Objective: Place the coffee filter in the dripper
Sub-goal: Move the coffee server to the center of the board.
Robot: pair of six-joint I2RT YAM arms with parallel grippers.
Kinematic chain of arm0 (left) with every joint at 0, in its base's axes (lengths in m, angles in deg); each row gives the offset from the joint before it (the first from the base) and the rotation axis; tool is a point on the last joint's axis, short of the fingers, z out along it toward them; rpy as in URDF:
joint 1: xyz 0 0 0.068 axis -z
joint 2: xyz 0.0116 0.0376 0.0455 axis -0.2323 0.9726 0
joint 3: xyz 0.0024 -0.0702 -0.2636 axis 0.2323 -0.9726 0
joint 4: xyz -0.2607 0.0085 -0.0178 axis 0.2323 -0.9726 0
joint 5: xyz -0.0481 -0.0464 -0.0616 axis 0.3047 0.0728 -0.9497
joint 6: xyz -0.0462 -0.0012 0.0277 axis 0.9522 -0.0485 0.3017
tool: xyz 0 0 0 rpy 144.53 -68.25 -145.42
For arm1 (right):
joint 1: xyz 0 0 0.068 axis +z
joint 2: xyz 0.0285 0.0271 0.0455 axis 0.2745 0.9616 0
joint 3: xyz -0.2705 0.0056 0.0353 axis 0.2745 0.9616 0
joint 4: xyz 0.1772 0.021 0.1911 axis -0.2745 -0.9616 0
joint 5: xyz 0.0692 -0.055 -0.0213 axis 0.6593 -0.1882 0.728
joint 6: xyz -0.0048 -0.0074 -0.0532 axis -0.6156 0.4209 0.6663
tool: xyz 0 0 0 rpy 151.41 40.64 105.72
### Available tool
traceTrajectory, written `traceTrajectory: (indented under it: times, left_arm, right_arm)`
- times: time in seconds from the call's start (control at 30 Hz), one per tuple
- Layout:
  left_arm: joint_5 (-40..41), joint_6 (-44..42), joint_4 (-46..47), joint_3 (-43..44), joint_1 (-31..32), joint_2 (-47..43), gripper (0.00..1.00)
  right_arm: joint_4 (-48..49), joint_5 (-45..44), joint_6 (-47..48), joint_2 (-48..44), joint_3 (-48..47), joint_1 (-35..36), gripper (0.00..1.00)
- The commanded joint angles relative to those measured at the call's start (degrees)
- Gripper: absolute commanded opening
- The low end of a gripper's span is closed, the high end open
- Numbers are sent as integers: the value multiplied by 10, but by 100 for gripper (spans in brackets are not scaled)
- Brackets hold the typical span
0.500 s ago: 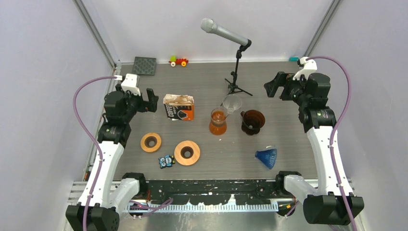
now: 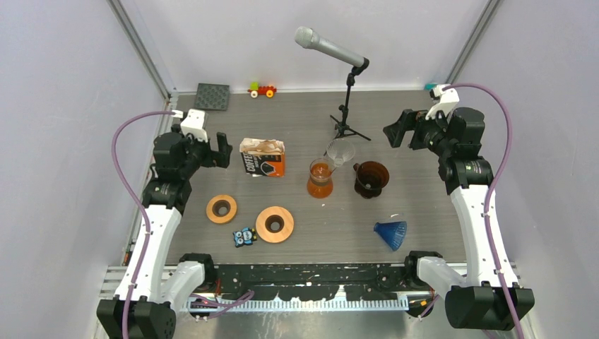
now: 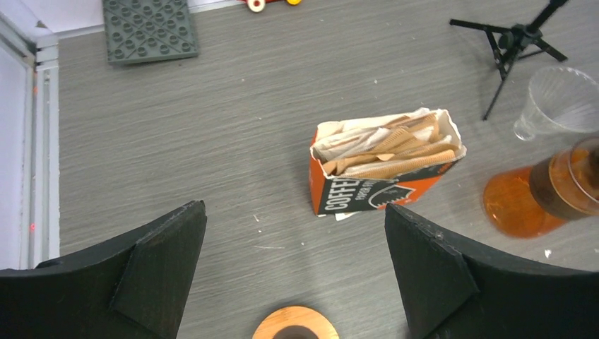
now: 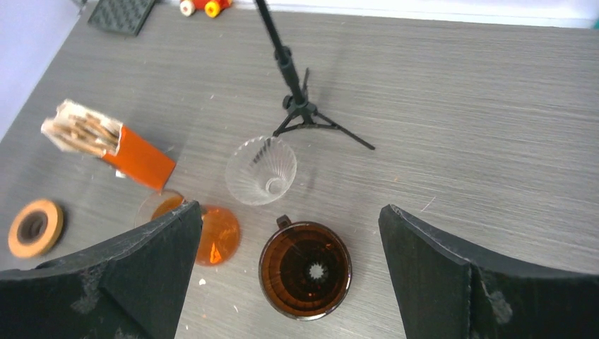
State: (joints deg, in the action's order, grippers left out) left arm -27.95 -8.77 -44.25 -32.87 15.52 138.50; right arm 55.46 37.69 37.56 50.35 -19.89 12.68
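Observation:
An orange and black box of brown paper coffee filters (image 2: 262,157) stands open at centre left; it also shows in the left wrist view (image 3: 385,169) and the right wrist view (image 4: 113,145). A brown dripper (image 2: 371,178) (image 4: 305,270) stands upright and empty, right of centre. A clear dripper (image 2: 340,152) (image 4: 261,169) (image 3: 561,99) stands just behind it. A blue dripper (image 2: 391,231) lies on its side near the front. My left gripper (image 2: 222,150) (image 3: 294,212) is open and empty, raised left of the box. My right gripper (image 2: 394,133) (image 4: 289,210) is open and empty, raised behind and to the right of the brown dripper.
An orange glass carafe (image 2: 320,179) stands between the box and the brown dripper. Two wooden rings (image 2: 222,208) (image 2: 275,224) and a small toy (image 2: 244,236) lie front left. A microphone stand (image 2: 346,120) rises at the back centre. A grey studded plate (image 2: 212,97) and toy car (image 2: 262,90) lie by the back wall.
My right gripper has shifted slightly to the left and my left wrist has shifted a little. No object has moved.

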Motion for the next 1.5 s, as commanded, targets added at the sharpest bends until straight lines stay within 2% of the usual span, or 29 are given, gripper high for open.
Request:
traceTrajectory:
  times: [0.0, 0.07, 0.2, 0.37, 0.47, 0.63, 0.77, 0.97, 1.13, 1.47]
  left_arm:
    - [-68, -33, -32, 37, -4, -4, 100]
    - [-101, -33, -39, 40, -4, 1, 100]
    - [-166, -32, -39, 34, -4, 13, 100]
    - [-203, -27, -37, 29, -4, 33, 99]
    - [-215, -24, -37, 30, -4, 49, 94]
    - [-231, -23, -32, 27, -4, 75, 92]
    - [-232, -27, -32, 23, -4, 79, 92]
    - [-232, -31, -38, 25, -6, 74, 92]
    - [-232, -33, -38, 24, -7, 74, 92]
    - [-233, -35, -38, 23, -8, 75, 91]
  right_arm:
    - [-41, 87, 73, 5, -23, 2, 99]
    - [-51, 88, 89, 5, -29, 10, 99]
    - [-71, 31, 129, 3, -39, 41, 100]
    - [-101, -61, 190, 15, -26, 123, 96]
    - [-119, -100, 225, 36, -20, 183, 92]
    - [-144, -25, 269, 71, -17, 246, 85]
    - [-161, -39, 303, 122, -50, 323, 80]
    - [-214, -39, 343, 242, -145, 383, 65]
    - [-231, -55, 381, 306, -180, 417, 59]
    - [-285, -60, 423, 398, -240, 429, 50]
